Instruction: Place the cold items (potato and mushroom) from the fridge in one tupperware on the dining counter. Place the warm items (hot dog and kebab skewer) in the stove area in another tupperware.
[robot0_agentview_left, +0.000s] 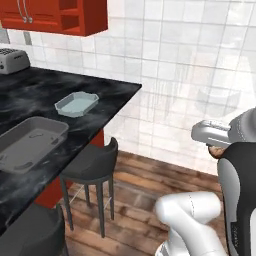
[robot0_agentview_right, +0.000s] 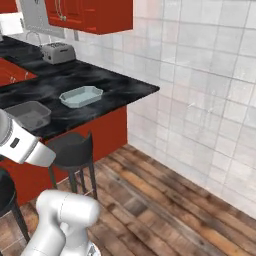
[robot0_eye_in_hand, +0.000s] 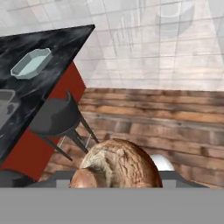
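A brown mushroom (robot0_eye_in_hand: 118, 164) with a cracked cap sits low in the hand view and hides the finger tips. In the left base view it shows as a small brown lump (robot0_agentview_left: 216, 151) under my gripper (robot0_agentview_left: 215, 149), which is shut on it and hangs in the air over the floor, right of the counter. On the black dining counter (robot0_agentview_left: 115, 92) lie two tupperwares: a pale blue-grey one (robot0_agentview_left: 76, 104) (robot0_agentview_right: 81, 96) (robot0_eye_in_hand: 31, 63) near the counter's end and a larger grey one (robot0_agentview_left: 30, 142) (robot0_agentview_right: 27, 114) nearer the base. Both look empty. The potato, hot dog and kebab skewer are out of view.
Dark bar stools (robot0_agentview_left: 95, 162) (robot0_agentview_right: 72, 147) (robot0_eye_in_hand: 57, 118) stand against the counter's red front. A toaster (robot0_agentview_left: 12, 61) (robot0_agentview_right: 57, 52) sits at the back under red wall cabinets (robot0_agentview_left: 55, 15). A tiled wall (robot0_agentview_right: 200, 75) runs behind, with wooden floor (robot0_agentview_right: 165, 200) between me and it.
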